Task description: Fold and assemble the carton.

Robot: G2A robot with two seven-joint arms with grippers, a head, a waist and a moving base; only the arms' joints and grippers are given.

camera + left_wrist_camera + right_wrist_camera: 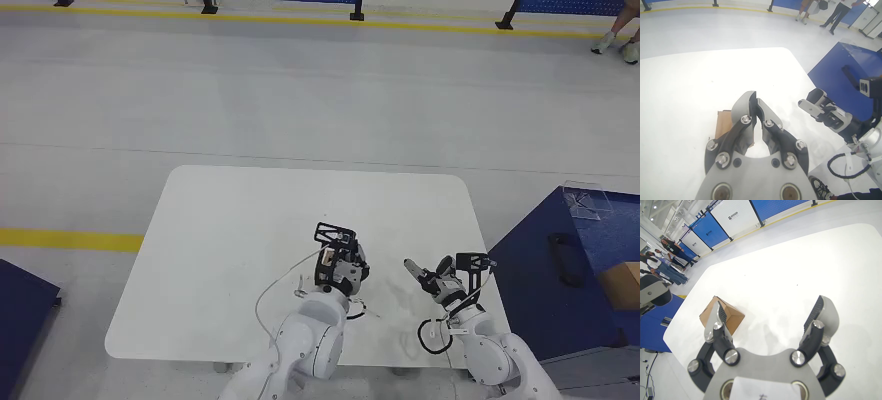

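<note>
Progress: the carton (734,318) looks formed into a small closed brown box. It sits on its own on the bench (230,260), with flat faces and sharp edges, and I see no loose flaps sticking out. I'd call the folding mostly or fully done. One of my right fingers hides part of the near face, so I cannot tell whether every flap is tucked. What may be left is a check or a final press on a flap, if any is open on the hidden side.

Left gripper (755,99): closed, pads (753,108) meeting at the tips, nothing between them. It hangs above the bench with the carton below and just beside it, and the wrist view suggests it is not touching the carton.

Right gripper (770,301): spread wide and empty, over bare bench and apart from the carton. The carton is off toward my left arm's side.

Carton location: on the half of the bench nearer me, roughly mid-width, under and beside my left gripper, away from the far edge.

Surface: plain white bench with rounded corners, glossy, with a couple of tiny dark specks. Only the carton lies on it.

Room: a big open hall with a pale grey floor (300,90) and a yellow line (60,239) painted across it. Blue and white partition panels (738,217) stand on black feet along the far side. A blue cabinet (560,270) stands just off the bench's right end, with a clear stand (588,200) on top.
</note>
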